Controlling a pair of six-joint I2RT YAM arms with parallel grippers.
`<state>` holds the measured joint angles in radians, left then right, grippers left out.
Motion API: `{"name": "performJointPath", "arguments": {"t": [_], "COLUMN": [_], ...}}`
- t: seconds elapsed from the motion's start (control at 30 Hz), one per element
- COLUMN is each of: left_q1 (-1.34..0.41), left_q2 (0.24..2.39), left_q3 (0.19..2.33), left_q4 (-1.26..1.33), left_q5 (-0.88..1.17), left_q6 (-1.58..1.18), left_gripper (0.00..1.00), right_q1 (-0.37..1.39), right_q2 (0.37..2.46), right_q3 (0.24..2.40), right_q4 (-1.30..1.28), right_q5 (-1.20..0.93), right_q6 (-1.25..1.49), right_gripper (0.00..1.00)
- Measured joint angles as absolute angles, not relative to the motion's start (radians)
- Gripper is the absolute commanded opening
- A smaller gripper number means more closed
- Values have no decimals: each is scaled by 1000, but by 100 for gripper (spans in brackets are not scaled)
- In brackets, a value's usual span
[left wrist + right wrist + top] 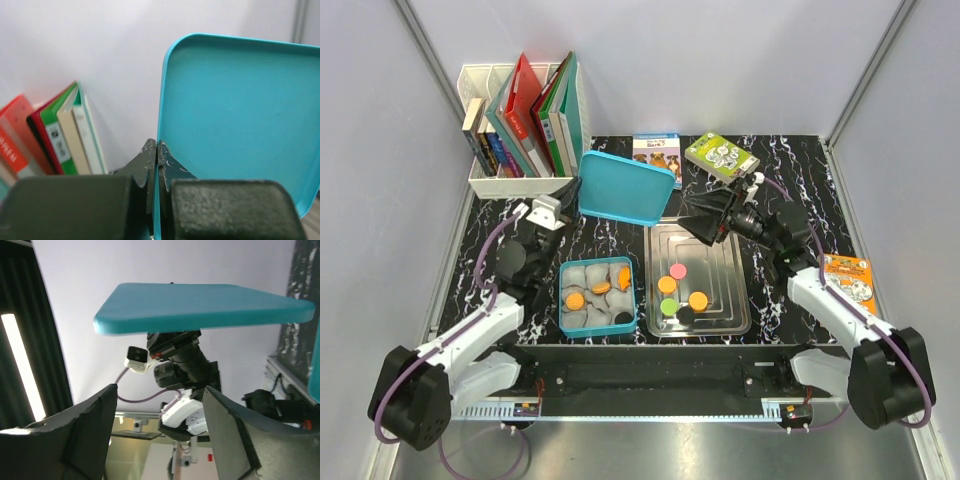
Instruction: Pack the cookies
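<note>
- Top view: the left arm's fingers (568, 208) are clenched on the edge of a teal lid (625, 187), which is held tilted above the marbled surface (790, 170).
- The cookies (677, 270) are split. Pink, green, black and two orange ones lie in the silver metal tray (720, 240). More orange ones sit among grey paper cups (582, 272) in the teal box (563, 300) just left of it.
- The right arm's fingers (705, 218) are spread and empty, near the lid's right edge.
- Books in a white rack (485, 185), a picture book (656, 155) and two printed packets (720, 155) are seen. Their writing is too small to be read.
- Left wrist: the lid's rim is pinched tight. Spine labels are blurred.
- Right wrist: the fingers are parted. The lid is seen edge-on, and the left arm is partly hidden behind it.
</note>
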<state>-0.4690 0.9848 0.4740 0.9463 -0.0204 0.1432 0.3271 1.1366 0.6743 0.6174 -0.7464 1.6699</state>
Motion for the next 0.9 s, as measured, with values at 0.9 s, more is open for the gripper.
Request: {"name": "performJointPath", "arguments": {"t": [0.9], "left_q1": [-477], "left_q2": [1221], "left_q3": [558], "left_q4": [1225], "left_q5": [74], "left_q6": [159], "left_gripper": [0], "right_q1": [339], "right_q2": [1065], "right_q3": [418], "right_q4": [1095], "right_q5": [-581], "right_q6": [1880], "right_gripper": [100]}}
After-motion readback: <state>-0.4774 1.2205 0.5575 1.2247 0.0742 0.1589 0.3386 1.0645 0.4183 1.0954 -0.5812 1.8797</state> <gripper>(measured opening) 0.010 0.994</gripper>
